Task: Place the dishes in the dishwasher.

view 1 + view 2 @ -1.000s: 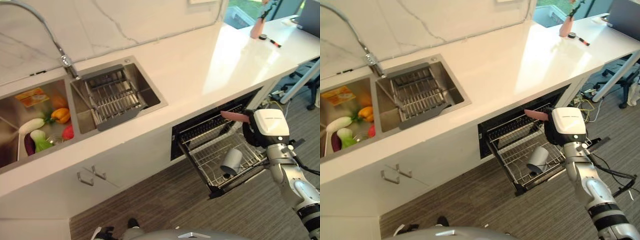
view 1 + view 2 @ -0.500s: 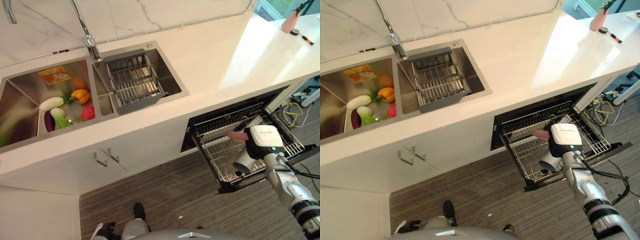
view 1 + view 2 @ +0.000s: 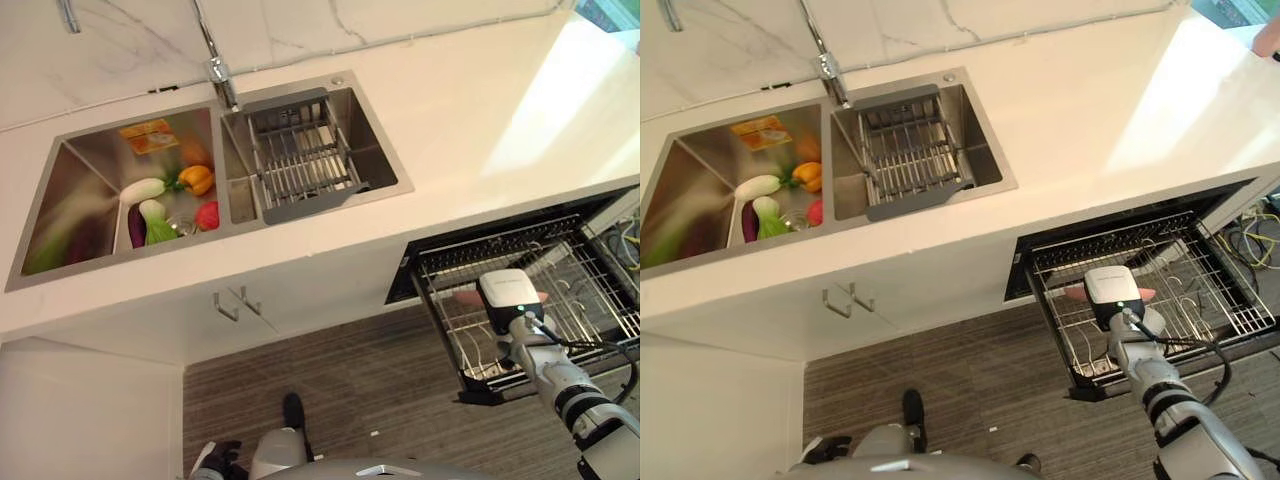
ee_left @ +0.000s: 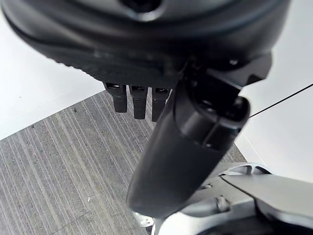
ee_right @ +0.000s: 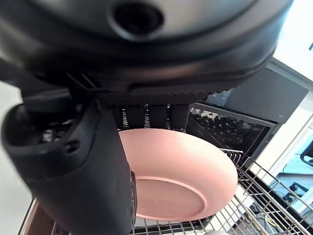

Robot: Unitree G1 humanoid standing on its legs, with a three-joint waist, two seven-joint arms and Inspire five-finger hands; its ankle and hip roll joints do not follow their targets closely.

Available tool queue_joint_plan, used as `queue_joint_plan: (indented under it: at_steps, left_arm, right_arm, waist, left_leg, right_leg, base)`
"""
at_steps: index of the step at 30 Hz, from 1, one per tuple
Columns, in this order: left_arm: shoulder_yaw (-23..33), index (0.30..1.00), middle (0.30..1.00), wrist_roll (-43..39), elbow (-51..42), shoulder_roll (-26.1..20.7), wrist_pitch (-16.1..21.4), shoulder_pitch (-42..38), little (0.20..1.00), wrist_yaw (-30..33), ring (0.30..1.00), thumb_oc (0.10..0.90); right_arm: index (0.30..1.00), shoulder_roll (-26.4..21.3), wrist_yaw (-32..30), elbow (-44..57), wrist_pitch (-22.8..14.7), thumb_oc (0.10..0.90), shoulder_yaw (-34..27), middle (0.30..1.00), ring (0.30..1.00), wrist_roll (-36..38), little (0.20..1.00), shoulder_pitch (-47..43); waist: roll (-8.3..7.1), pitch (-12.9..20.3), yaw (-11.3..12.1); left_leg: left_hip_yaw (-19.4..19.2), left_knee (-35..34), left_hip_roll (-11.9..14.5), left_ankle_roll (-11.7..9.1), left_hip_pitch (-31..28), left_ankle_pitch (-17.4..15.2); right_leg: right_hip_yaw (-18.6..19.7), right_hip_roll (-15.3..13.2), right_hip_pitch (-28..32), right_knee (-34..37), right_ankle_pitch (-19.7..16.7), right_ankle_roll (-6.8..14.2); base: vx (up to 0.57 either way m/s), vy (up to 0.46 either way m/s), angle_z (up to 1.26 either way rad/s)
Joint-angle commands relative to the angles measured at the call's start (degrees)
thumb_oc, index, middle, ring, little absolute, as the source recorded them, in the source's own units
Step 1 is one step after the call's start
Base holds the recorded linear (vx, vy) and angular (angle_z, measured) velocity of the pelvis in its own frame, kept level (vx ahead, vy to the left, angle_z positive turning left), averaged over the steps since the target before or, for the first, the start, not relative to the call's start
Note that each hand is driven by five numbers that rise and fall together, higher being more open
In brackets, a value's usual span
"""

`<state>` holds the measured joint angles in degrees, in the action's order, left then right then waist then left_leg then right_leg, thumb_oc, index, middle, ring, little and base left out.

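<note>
A: What's on the left?
B: A 2-basin sink (image 3: 60,190) set in the white counter (image 3: 470,110). Its left basin holds vegetables (image 3: 165,205); its right basin holds a wire rack (image 3: 300,165).

A: And the left hand (image 4: 176,161)?
B: It hangs over striped floor (image 4: 54,161), fingers (image 4: 138,100) straight and slack, holding nothing.

A: Further right?
B: The dishwasher rack (image 3: 1200,290) is pulled out below the counter.

A: Where is the dish?
B: The pink plate (image 5: 181,176) is in the right hand (image 5: 83,161), thumb pressed on its face and fingers behind the rim, just over the rack wires.
</note>
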<state>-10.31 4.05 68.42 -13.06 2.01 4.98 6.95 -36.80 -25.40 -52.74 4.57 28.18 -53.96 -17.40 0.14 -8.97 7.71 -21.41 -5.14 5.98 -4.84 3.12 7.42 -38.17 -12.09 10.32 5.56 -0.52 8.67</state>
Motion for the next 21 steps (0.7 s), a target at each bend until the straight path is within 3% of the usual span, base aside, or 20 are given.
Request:
queue_joint_plan:
  at_steps: [1,7,13,15,16,19,20,21]
  left_arm:
    - [-2.9,0.9,0.9,-1.2,2.3,2.6,0.8,-2.4,0.9,0.2,0.9,0.8]
    - [-1.9,0.9,0.9,-0.7,2.6,2.4,0.5,-1.9,0.9,0.2,0.9,0.8]
    - [-0.9,0.9,0.9,-0.8,1.9,1.7,0.4,-1.9,0.9,-0.4,0.9,0.8]
    - [0.4,0.9,0.9,-1.6,1.6,1.6,0.2,-2.0,0.9,-0.2,0.9,0.8]
    - [0.2,0.9,0.9,-1.6,1.6,1.7,0.2,-2.1,0.9,-0.2,0.9,0.8]
    - [1.2,0.9,0.9,-2.4,2.2,2.1,0.1,-2.6,0.9,0.1,0.9,0.8]
    - [1.1,0.9,0.9,-2.4,2.3,2.1,0.1,-2.6,0.9,0.1,0.9,0.8]
    - [2.0,0.9,0.9,-2.6,3.0,2.4,-0.1,-2.6,0.9,0.3,0.9,0.8]
  right_arm:
    - [0.9,-3.3,-0.8,0.5,1.8,0.8,-1.0,0.9,0.9,1.8,0.9,-4.2]
    - [0.9,-3.8,0.1,6.5,-0.1,0.8,-5.1,0.9,0.9,6.8,0.9,-0.2]
    - [0.9,-9.9,0.4,18.4,-1.3,0.8,-11.4,0.9,0.9,8.5,0.9,3.0]
    - [0.9,-13.8,-3.6,23.8,0.5,0.8,-19.2,0.9,0.9,9.9,0.9,4.5]
    - [0.9,-13.9,-3.5,24.4,0.6,0.8,-19.8,0.9,0.9,9.9,0.9,5.1]
    - [0.9,-16.1,-7.9,26.5,3.3,0.8,-29.7,0.9,0.9,12.2,0.9,8.4]
    - [0.9,-16.1,-7.9,26.5,3.3,0.8,-29.9,0.9,0.9,12.2,0.9,8.5]
    - [0.9,-16.4,-10.0,24.9,4.0,0.8,-35.7,0.9,0.9,17.3,0.9,10.0]
  waist:
    - [2.09,2.1,1.1]
    - [1.33,2.8,0.1]
    - [0.45,3.3,-1.5]
    - [0.16,3.6,-3.2]
    - [0.21,3.6,-2.9]
    - [0.04,3.7,-4.1]
    - [0.05,3.7,-4.0]
    - [-0.14,4.0,-5.1]
  left_leg:
    - [0.3,0.3,2.3,-0.4,-1.1,-3.0]
    - [0.4,0.2,2.1,-0.2,-1.9,-3.7]
    - [-0.4,0.2,2.7,-0.2,-3.3,-4.2]
    - [-1.0,0.2,2.9,-0.2,-4.1,-4.5]
    - [-1.0,0.2,3.0,-0.2,-4.1,-4.5]
    - [-1.8,0.2,3.3,-0.2,-4.9,-4.7]
    - [-1.8,0.2,3.3,-0.2,-4.9,-4.7]
    - [-2.1,0.2,3.5,-0.2,-5.1,-4.8]
  right_leg:
    - [1.7,-1.5,-0.4,-0.6,0.1,2.8]
    - [1.6,-1.5,-0.1,-0.6,-0.2,2.8]
    - [2.4,-1.1,0.2,-0.6,-0.1,2.7]
    - [3.2,-0.9,0.1,-0.6,0.0,2.7]
    - [3.2,-0.9,0.2,-0.6,0.0,2.7]
    - [4.3,-0.6,0.0,-0.6,0.0,2.6]
    - [4.3,-0.6,0.0,-0.6,0.0,2.6]
    - [4.7,-0.4,-0.1,-0.6,0.0,2.5]
  base:
    - [0.02,-0.008,0.18]
    - [0.01,-0.001,0.05]
    - [0.0,-0.011,-0.04]
    - [0.0,-0.005,-0.02]
    - [0.01,-0.004,-0.08]
    - [0.01,-0.005,-0.18]
    - [0.0,-0.015,-0.17]
    - [0.01,-0.019,-0.19]
